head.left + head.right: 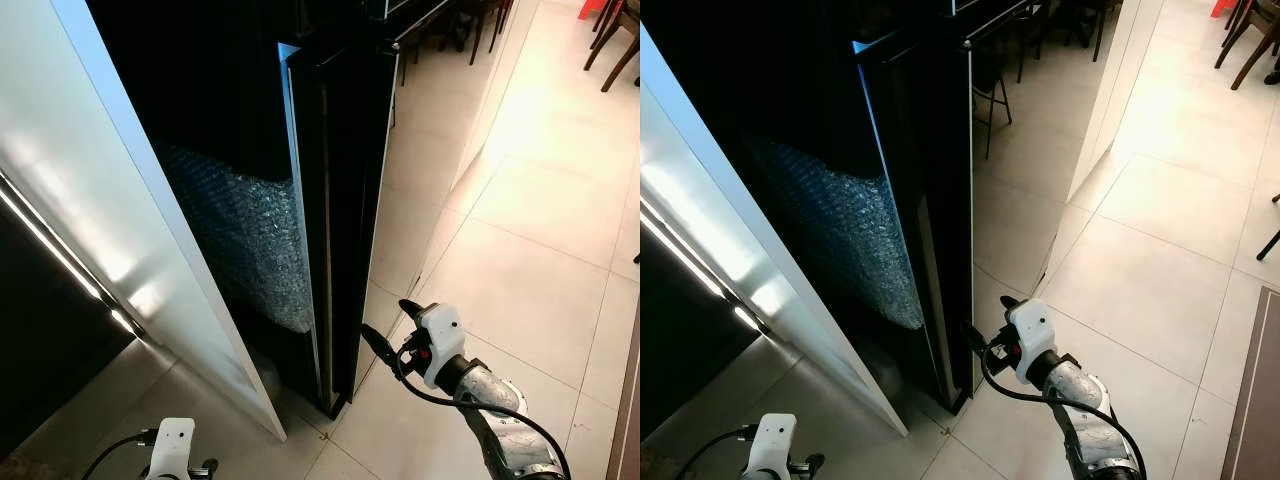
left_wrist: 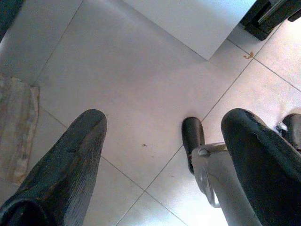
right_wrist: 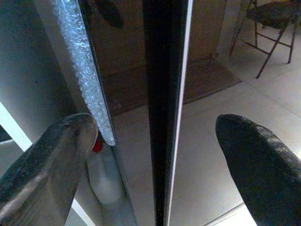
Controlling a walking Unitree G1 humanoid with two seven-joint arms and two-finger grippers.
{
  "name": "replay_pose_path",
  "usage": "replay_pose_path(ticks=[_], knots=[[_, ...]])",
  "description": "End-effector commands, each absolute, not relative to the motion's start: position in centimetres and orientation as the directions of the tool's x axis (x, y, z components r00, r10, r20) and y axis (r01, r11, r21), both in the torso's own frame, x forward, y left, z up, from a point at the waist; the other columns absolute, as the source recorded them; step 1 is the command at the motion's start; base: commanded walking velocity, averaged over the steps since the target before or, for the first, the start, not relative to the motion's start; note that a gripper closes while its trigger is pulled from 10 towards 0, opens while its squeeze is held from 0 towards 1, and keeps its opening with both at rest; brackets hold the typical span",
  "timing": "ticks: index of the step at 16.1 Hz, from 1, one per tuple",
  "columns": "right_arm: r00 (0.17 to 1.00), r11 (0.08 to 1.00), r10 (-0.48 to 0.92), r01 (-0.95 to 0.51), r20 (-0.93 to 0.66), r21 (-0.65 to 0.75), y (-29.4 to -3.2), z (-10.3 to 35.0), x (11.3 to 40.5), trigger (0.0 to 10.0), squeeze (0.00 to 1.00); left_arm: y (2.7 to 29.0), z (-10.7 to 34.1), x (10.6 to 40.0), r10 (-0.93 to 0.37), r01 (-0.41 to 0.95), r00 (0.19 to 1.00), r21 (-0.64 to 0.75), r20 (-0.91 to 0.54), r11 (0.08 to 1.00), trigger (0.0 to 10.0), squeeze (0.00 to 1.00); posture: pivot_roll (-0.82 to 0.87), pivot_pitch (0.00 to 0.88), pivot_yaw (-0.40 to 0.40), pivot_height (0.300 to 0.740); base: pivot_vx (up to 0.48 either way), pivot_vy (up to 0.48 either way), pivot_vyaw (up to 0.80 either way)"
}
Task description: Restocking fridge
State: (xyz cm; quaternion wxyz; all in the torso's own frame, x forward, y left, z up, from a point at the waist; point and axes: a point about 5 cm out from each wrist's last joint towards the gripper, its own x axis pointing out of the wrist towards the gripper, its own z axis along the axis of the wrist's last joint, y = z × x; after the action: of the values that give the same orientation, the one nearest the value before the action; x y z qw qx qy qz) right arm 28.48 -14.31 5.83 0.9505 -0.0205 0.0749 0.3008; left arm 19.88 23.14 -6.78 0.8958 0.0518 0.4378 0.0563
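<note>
On my far left, a white panel is standing beside the fridge, a bright strip of light running along the edge of a dark surface behind it. My left end effector [image 2: 160,155] is hanging low beside it over the tiled floor [image 2: 122,89], its two black fingers [image 2: 61,174] spread wide and holding nothing; a worn mat [image 2: 16,127] is lying on the tiles near one finger, and the lower corner of the white panel is showing just ahead.

Moving right, a dark gap is showing between the panel and the shut fridge. A sheet of bubble wrap [image 1: 250,240] is hanging across the lower part of the opening, against the inner edge of the black door [image 1: 345,200], which is standing edge-on to me. In the right wrist view, a white bottle with a red cap [image 3: 101,174] is sitting low inside, just behind the bottom of the wrap; I cannot tell what else the gap is holding.

My right end effector [image 1: 385,325] is hovering near the black door's lower edge, fingers [image 3: 258,165] wide apart and empty, one on each side of that edge without touching it.

Far right, chairs [image 1: 615,35] are standing on the pale tiles.
</note>
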Motion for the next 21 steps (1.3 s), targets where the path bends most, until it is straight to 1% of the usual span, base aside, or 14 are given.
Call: replay_pose_path(ticks=[1,2,4,6,7,8,9,11,13,15,16,17,19,21], knots=[[0.81,0.821,0.566,-0.57,-0.151,0.022,-14.5,5.9,28.3,10.0,0.0,23.0,-7.0,19.5,0.138,-0.032,0.594,0.148,-0.792,0.988,10.0,0.0,-0.01,0.088,0.022,0.74,0.0,0.0,0.0],[0.815,0.827,0.559,-0.562,-0.15,0.026,-14.6,6.0,28.3,10.0,0.0,23.0,-7.0,19.6,0.137,-0.032,0.594,0.148,-0.792,0.989,10.0,0.0,-0.01,0.088,0.022,0.74,0.0,0.0,0.0],[0.931,0.938,0.346,-0.343,-0.119,0.046,-18.3,6.2,29.2,10.0,0.0,22.9,-7.0,19.7,0.137,-0.033,0.596,0.146,-0.791,0.989,10.0,0.0,-0.01,0.091,0.02,0.74,0.0,0.0,0.0],[0.982,0.995,0.07,-0.055,-0.175,0.088,-22.8,5.1,29.1,10.0,0.0,22.8,-6.9,19.9,0.135,-0.031,0.599,0.146,-0.789,0.989,10.0,0.0,-0.02,0.093,0.017,0.74,0.0,0.0,0.0],[0.962,0.986,-0.074,0.11,-0.262,0.124,-25.2,3.4,28.2,10.0,0.0,22.7,-6.8,20.0,0.137,-0.033,0.601,0.147,-0.787,0.989,10.0,0.0,-0.02,0.094,0.014,0.74,0.0,0.0,0.0],[0.952,0.982,-0.098,0.139,-0.29,0.127,-25.6,2.9,27.9,10.0,0.0,22.7,-6.8,20.0,0.138,-0.034,0.601,0.147,-0.787,0.989,10.0,0.0,-0.02,0.094,0.014,0.74,0.0,0.0,0.0],[0.91,0.972,-0.143,0.203,-0.389,0.119,-26.3,1.1,26.6,10.0,0.0,22.7,-6.8,20.1,0.14,-0.037,0.601,0.147,-0.787,0.988,10.0,0.0,-0.01,0.096,0.008,0.74,0.0,0.0,0.0],[0.834,0.97,-0.145,0.225,-0.532,0.089,-26.2,-1.7,24.5,10.0,0.0,22.8,-6.8,20.1,0.146,-0.044,0.6,0.149,-0.787,0.988,10.0,0.0,0.0,0.099,0.005,0.74,0.0,0.0,0.0],[0.677,0.988,-0.081,0.152,-0.732,0.032,-24.0,-6.0,20.3,10.0,0.0,23.5,-6.7,20.0,0.172,-0.07,0.598,0.162,-0.783,0.984,10.0,0.0,0.06,0.11,-0.008,0.74,0.0,0.0,0.0],[0.628,0.988,-0.042,0.142,-0.777,0.062,-22.7,-7.2,19.0,10.0,0.0,23.9,-6.6,20.0,0.182,-0.083,0.6,0.166,-0.779,0.983,10.0,0.0,0.13,0.118,-0.027,0.74,0.0,0.0,0.0],[0.571,0.987,-0.022,0.145,-0.821,0.075,-21.5,-8.2,17.5,10.0,0.0,24.3,-6.5,19.9,0.186,-0.084,0.6,0.17,-0.778,0.982,10.0,0.0,0.17,0.116,-0.054,0.74,0.0,0.0,0.0],[0.543,0.985,-0.018,0.153,-0.84,0.078,-20.9,-8.7,16.7,10.0,0.0,24.5,-6.4,19.9,0.187,-0.074,0.597,0.179,-0.78,0.981,10.0,0.0,0.18,0.112,-0.064,0.74,0.0,0.0,0.0],[0.526,0.979,-0.001,0.172,-0.85,0.105,-20.2,-9.1,16.3,10.0,0.0,24.6,-6.5,19.9,0.204,-0.088,0.59,0.189,-0.781,0.978,10.0,0.0,0.2,0.093,-0.069,0.74,0.0,0.0,0.0],[0.523,0.983,-0.006,0.161,-0.852,0.091,-20.4,-9.0,16.4,10.0,0.0,23.9,-6.4,20.4,0.2,-0.105,0.596,0.172,-0.778,0.98,10.0,0.0,0.2,0.047,-0.037,0.74,0.0,0.0,0.0]])
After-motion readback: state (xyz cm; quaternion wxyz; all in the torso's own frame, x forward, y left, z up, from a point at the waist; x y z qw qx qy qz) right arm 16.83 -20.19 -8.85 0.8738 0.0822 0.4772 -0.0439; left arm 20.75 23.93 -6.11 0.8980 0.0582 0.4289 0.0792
